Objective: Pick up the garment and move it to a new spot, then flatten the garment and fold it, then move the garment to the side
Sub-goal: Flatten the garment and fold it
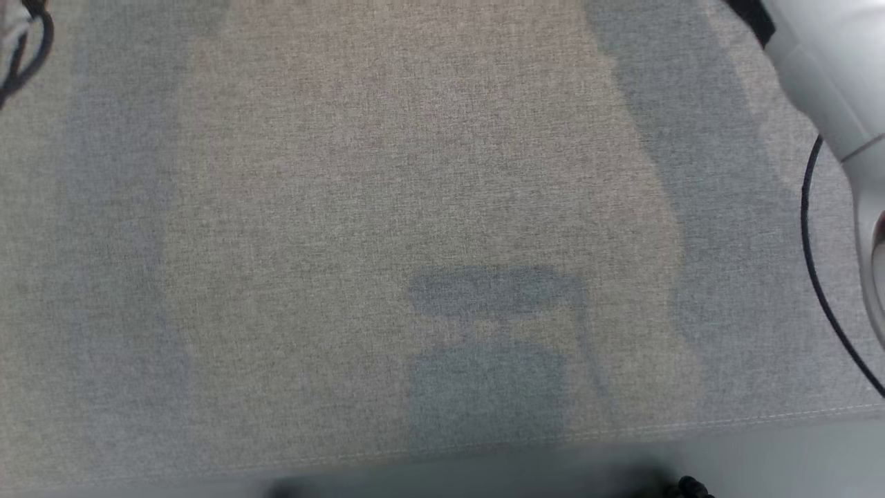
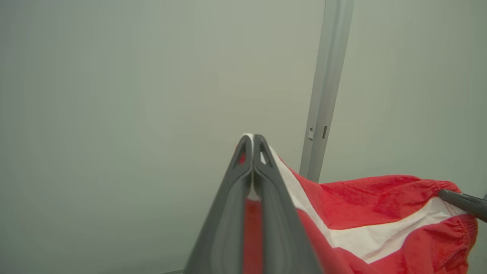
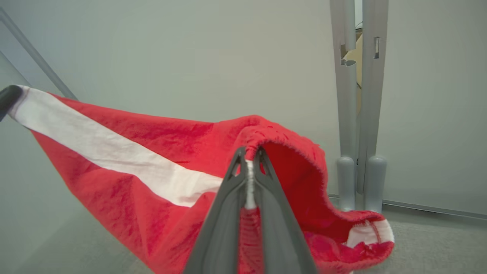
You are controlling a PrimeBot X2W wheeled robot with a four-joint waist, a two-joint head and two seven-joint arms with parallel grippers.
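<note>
While the garment hangs off the surface, head view, left to right: cable loop (image 1: 28, 48) at top-left corner, wide grey fabric surface (image 1: 415, 173) with soft shadows (image 1: 491, 346) on it, then pale forearm (image 1: 830, 76) at top right with a black cable (image 1: 812, 256) curving down beside it. A stitched seam runs along the surface's near edge, with a pale strip below.

Left wrist view: plain pale wall (image 2: 114, 114) on the left. Left gripper (image 2: 252, 139) in the middle, jaws pressed together on a corner of the garment (image 2: 380, 198), red cloth and white edge showing between the fingers. A grey post (image 2: 327, 87) with small slots stands behind. The garment is red with a broad white stripe (image 2: 380, 232). It stretches right to a dark fingertip (image 2: 460, 201) at the frame edge, which touches the gathered hem.

Right wrist view: second dark fingertip (image 3: 7, 99) at far left, on the end of the stripe, with a thin rail (image 3: 34, 57) slanting behind it. The garment spans from there to the right gripper (image 3: 249, 154), jaws closed on the stitched hem. Its loose end droops lower right toward the grey surface; cannot tell whether they touch. Twin grey posts (image 3: 357, 114) stand behind on the right, against the wall.
</note>
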